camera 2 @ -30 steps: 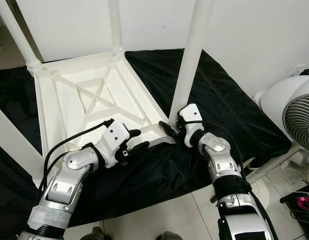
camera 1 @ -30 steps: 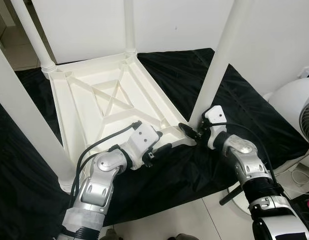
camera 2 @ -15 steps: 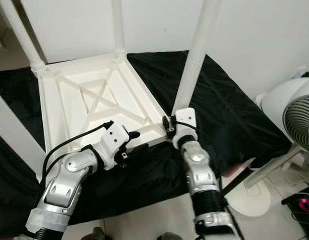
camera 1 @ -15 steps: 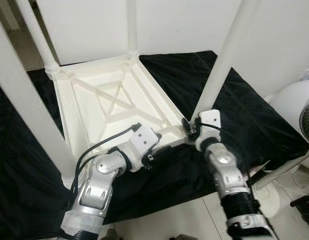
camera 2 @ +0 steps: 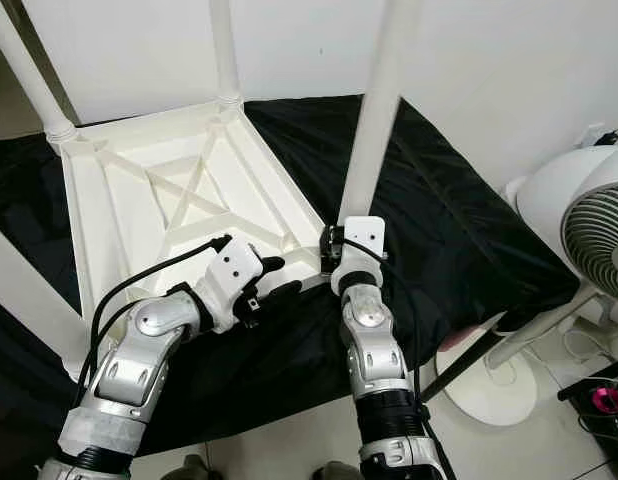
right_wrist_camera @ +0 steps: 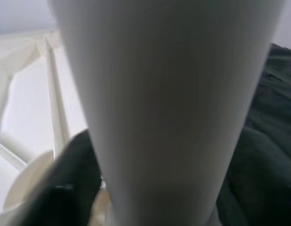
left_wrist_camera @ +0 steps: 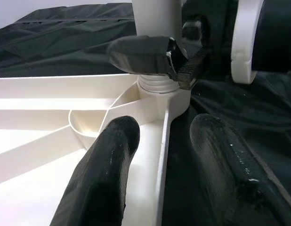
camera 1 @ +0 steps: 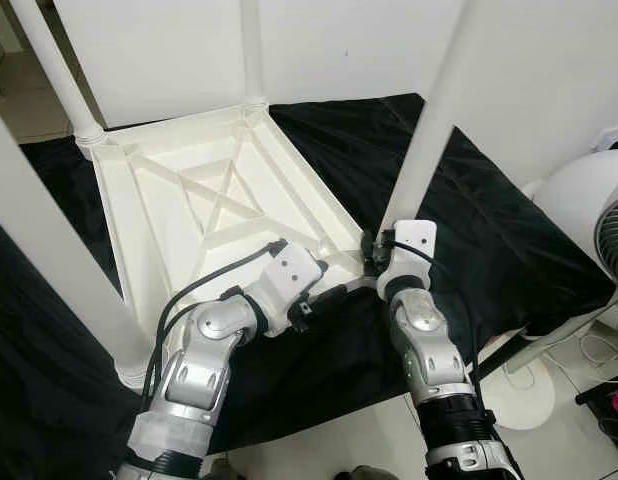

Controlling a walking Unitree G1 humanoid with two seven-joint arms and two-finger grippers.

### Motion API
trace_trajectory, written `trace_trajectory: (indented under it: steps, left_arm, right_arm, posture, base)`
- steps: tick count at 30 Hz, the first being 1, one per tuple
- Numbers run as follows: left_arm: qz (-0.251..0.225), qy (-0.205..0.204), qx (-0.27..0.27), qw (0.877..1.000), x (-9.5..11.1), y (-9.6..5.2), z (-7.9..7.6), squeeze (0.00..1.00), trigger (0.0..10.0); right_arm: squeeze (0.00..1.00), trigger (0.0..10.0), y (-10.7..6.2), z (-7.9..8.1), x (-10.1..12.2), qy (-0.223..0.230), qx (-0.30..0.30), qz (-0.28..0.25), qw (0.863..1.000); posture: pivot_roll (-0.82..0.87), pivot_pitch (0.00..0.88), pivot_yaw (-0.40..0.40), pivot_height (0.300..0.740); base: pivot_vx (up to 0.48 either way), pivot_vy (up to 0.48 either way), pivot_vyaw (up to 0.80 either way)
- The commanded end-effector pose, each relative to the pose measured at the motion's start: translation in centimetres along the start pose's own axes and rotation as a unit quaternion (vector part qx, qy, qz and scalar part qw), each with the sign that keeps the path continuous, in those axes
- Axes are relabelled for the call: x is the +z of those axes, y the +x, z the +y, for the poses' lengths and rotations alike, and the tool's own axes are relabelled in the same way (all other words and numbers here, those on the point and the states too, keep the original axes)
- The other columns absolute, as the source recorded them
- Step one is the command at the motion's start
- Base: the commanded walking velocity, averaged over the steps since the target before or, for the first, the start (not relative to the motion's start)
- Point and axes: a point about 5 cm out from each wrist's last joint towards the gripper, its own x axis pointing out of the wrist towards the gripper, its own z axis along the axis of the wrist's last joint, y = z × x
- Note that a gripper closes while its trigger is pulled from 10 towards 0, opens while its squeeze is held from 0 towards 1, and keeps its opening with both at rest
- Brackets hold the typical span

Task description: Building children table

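- Upturned white tabletop (camera 1: 204,205) is lying on the black sheet (camera 1: 469,225); the near-right leg (camera 1: 429,130) is standing in its corner socket (left_wrist_camera: 157,87).
- Right gripper (camera 2: 334,245) is clasping that leg low down; twist squarely, no tilting.
- Left gripper (left_wrist_camera: 159,141) is straddling the tabletop rim, jaws apart, bracing only.
- Thread seating is hidden; leg tops are cropped.
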Motion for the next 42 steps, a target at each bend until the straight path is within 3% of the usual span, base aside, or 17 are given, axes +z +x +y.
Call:
trace_trajectory:
  steps: [1, 6, 7, 12, 15, 21, 23, 27, 35, 37, 39, 40, 42]
  left_arm:
    - [0.003, 0.000, 0.082, 0.997, -0.2, 0.0, 1.0, 0.00, 10.0]
    - [-0.003, -0.004, 0.081, 0.997, 0.0, 0.2, 0.7, 0.00, 10.0]
    - [-0.005, -0.006, 0.078, 0.997, 0.0, 0.1, 0.6, 0.00, 10.0]
    - [-0.005, -0.006, 0.072, 0.997, -0.1, 0.0, 0.5, 0.00, 10.0]
    - [-0.006, -0.009, 0.039, 0.999, -0.2, -0.3, 0.2, 0.00, 10.0]
    - [-0.007, -0.009, 0.022, 1.000, -0.1, -0.4, 0.1, 0.00, 10.0]
    - [-0.007, -0.007, 0.018, 1.000, -0.1, -0.4, 0.1, 0.00, 10.0]
    - [-0.007, -0.004, 0.022, 1.000, 0.0, -0.4, 0.4, 0.00, 10.0]
    - [-0.012, 0.000, 0.029, 1.000, 0.2, -0.2, 0.7, 0.00, 10.0]
    - [-0.013, -0.002, 0.032, 0.999, 0.2, -0.2, 0.5, 0.00, 10.0]
    - [-0.013, -0.002, 0.032, 0.999, 0.2, -0.2, 0.5, 0.00, 10.0]
    - [-0.014, -0.002, 0.032, 0.999, 0.3, -0.2, 0.4, 0.00, 10.0]
    - [-0.012, -0.004, 0.035, 0.999, 0.2, -0.3, 0.4, 0.00, 10.0]
  right_arm:
    - [1.00, 10.0, -0.5, -0.1, 0.3, 0.009, 0.018, -0.007, 1.000]
    - [1.00, 10.0, -1.1, -0.9, 0.4, 0.010, 0.025, -0.010, 1.000]
    - [0.00, 10.0, -1.1, -1.4, 0.3, 0.003, 0.041, -0.008, 0.999]
    - [0.00, 10.0, -0.7, -2.9, 0.5, -0.025, 0.111, -0.007, 0.993]
    - [0.00, 10.0, -0.6, -3.6, 0.4, -0.068, 0.211, -0.002, 0.975]
    - [0.00, 10.0, -0.2, -3.7, -0.1, -0.087, 0.275, 0.016, 0.957]
    - [0.00, 10.0, 0.3, -3.6, -0.3, -0.098, 0.313, 0.025, 0.944]
    - [0.00, 10.0, 1.3, -3.5, -0.4, -0.109, 0.340, 0.033, 0.933]
    - [0.00, 10.0, 3.0, -3.6, -0.6, -0.122, 0.343, 0.044, 0.930]
    - [0.00, 2.7, 3.3, -4.0, -1.2, -0.129, 0.338, 0.060, 0.930]
    - [0.00, 2.7, 3.4, -4.1, -1.3, -0.130, 0.339, 0.063, 0.930]
    - [0.00, 0.0, 3.4, -4.1, -1.4, -0.130, 0.339, 0.064, 0.930]
    - [0.00, 0.0, 3.3, -4.3, -1.6, -0.124, 0.341, 0.066, 0.930]
  posture:
    - [-0.07, 0.000, 0.016, 0.740]
    - [-0.07, 0.000, 0.012, 0.740]
    - [-0.07, 0.000, 0.011, 0.740]
    - [-0.08, 0.000, 0.017, 0.740]
    - [-0.08, 0.000, 0.018, 0.740]
    - [-0.08, 0.000, 0.020, 0.740]
    - [-0.07, 0.000, 0.019, 0.740]
    - [-0.06, 0.000, 0.013, 0.740]
    - [-0.06, 0.000, 0.001, 0.740]
    - [-0.05, 0.000, -0.004, 0.740]
    - [-0.05, 0.000, -0.004, 0.740]
    - [-0.04, 0.000, -0.010, 0.740]
    - [-0.04, 0.000, -0.008, 0.740]
  base:
    - [0.000, 0.000, 0.00]
    - [0.000, 0.000, 0.00]
    - [0.000, 0.000, 0.00]
    - [0.000, 0.000, 0.00]
    - [0.000, 0.000, 0.00]
    - [0.000, 0.000, 0.00]
    - [0.000, 0.000, 0.00]
    - [0.000, 0.000, 0.00]
    - [0.000, 0.000, 0.00]
    - [0.000, 0.000, 0.00]
    - [0.000, 0.000, 0.00]
    - [0.000, 0.000, 0.00]
    - [0.000, 0.000, 0.00]
